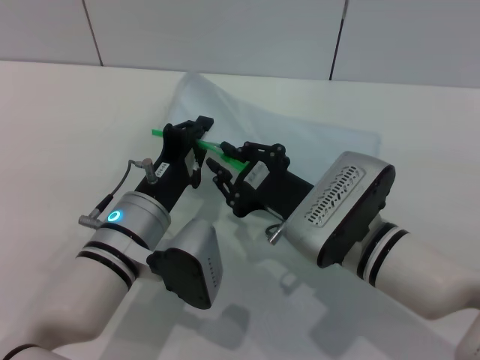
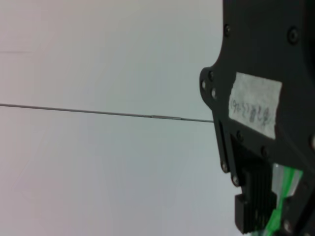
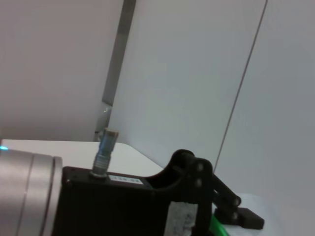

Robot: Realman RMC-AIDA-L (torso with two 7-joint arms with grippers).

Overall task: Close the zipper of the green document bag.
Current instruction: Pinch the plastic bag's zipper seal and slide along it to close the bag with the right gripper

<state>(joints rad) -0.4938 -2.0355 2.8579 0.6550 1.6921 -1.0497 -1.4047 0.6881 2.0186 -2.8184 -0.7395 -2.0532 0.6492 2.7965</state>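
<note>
The green document bag [image 1: 307, 135] slopes up from the white table, translucent and pale. Its zipper [image 1: 213, 145] is a bright green strip along the near long edge, lifted off the table. My left gripper [image 1: 196, 133] is shut on the zipper near its left end. Just to the right of it, my right gripper [image 1: 227, 162] is part open at the same strip. In the left wrist view the zipper [image 2: 281, 209] shows beside a black finger [image 2: 253, 196]. A short piece of the zipper [image 3: 219, 228] also appears in the right wrist view, under the left arm's black gripper housing.
The white table [image 1: 67, 120] extends to the left and right of the bag. A panelled white wall [image 1: 225, 30] stands behind it. Both forearms cross the near part of the table.
</note>
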